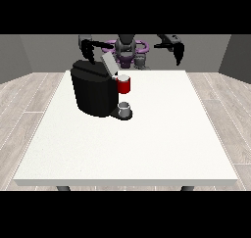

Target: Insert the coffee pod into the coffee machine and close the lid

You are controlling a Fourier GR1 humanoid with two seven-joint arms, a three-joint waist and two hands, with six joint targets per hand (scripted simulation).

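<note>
Nearest you, a small grey cup [125, 107] is sitting on the drip stand at the foot of the coffee machine [93, 91], well below and forward of both hands. Just above it, the machine's red pod holder [124, 85] is showing a pale top that I'm reading as the coffee pod [124, 78]; it is too small to tell whether it is fully seated. That spot is lying below and toward the middle from the hand at the view's left [88, 50]. The grey lid [109, 64] is standing tilted open, just beside and below that same hand. That hand is hanging over the machine's rear top with its fingers pointing down; you cannot tell how far open they are, and nothing is visibly held. The hand at the view's right [178, 52] is hovering well apart from the machine, fingers drooping, apparently empty. Judging by its looks, the pod is going to be light, stiff and a little slippery, so you are best taking it by its rim. The lid is looking rigid and hinged; you should be pressing on its free upper edge.
</note>
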